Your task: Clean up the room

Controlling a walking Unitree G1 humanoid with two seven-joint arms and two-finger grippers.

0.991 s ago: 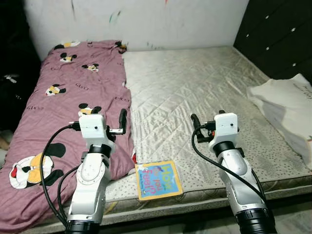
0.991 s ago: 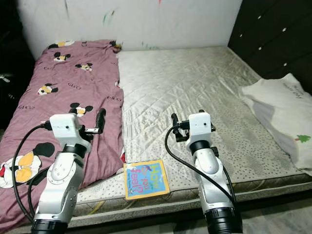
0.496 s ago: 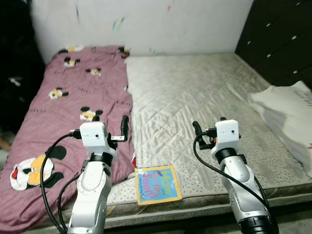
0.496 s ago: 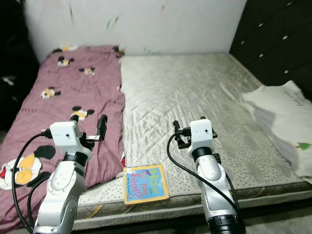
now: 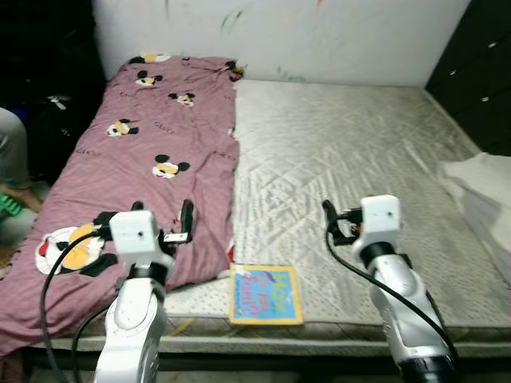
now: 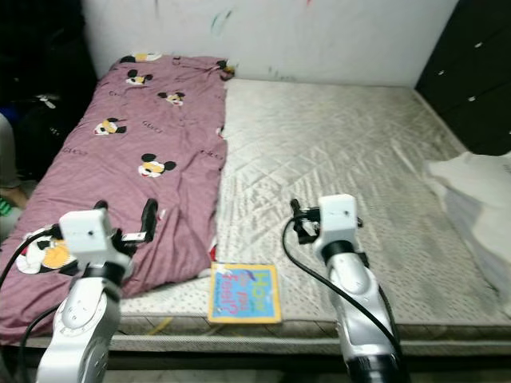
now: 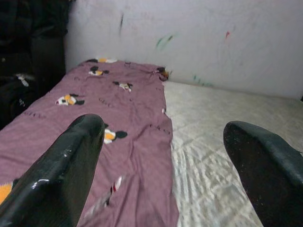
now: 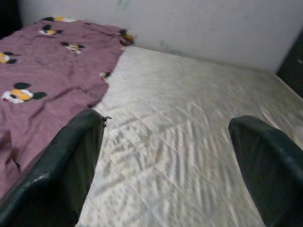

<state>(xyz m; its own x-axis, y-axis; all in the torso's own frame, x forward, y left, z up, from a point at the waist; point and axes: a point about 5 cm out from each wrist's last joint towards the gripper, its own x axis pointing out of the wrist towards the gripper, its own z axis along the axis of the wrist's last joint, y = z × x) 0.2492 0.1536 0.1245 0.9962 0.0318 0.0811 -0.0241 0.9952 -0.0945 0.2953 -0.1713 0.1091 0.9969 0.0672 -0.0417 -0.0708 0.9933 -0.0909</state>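
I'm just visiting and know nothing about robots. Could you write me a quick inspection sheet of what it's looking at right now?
Surface: bare quilted mattress.
Job's things: picture book flat at the near edge; purple cartoon blanket along the mattress's left side; white bedding at right.
Clutter: nothing seen.
Grippers: left gripper open, above the blanket; right gripper open, above the mattress; both empty.
Cables: black cables along both arms.
Surroundings: marked white wall, dark cabinet.

A big bed (image 5: pixel 351 159) sits in the middle of the frame, its bare top gray and quilted. Behind it, along the top, is a white wall (image 5: pixel 343 32) (with little paint marks on it). A dark cupboard (image 5: pixel 479 88) stands at the upper right. The upper left corner is dark.
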